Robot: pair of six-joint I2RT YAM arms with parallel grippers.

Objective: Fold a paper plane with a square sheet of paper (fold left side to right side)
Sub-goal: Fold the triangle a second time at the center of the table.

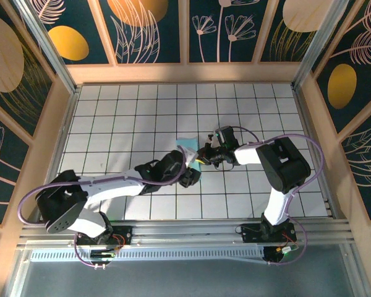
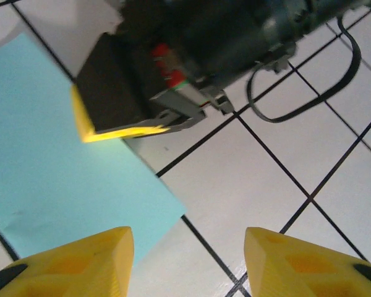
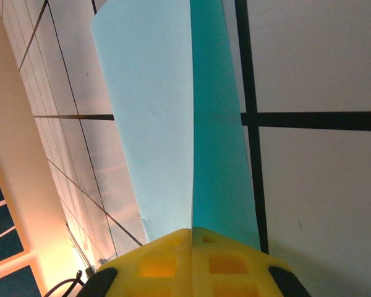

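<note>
The square sheet of paper [image 1: 187, 144] is light cyan and lies near the middle of the grid table, partly under the two grippers. My right gripper [image 1: 205, 154] is shut on the paper's edge. In the right wrist view its yellow fingertips [image 3: 191, 230] meet on the paper [image 3: 154, 111], which runs away from them as a pale flap beside a darker one. My left gripper [image 1: 190, 176] hovers just in front, open. In the left wrist view its fingers [image 2: 188, 232] stand apart over bare tile, and the paper's corner [image 2: 55, 179] lies by the left finger.
The white grid table [image 1: 123, 111] is walled by wooden rails on the left, far and right sides. The right gripper's black body and cable [image 2: 235, 37] hang close in front of my left gripper. Open tiles lie to the left and far side.
</note>
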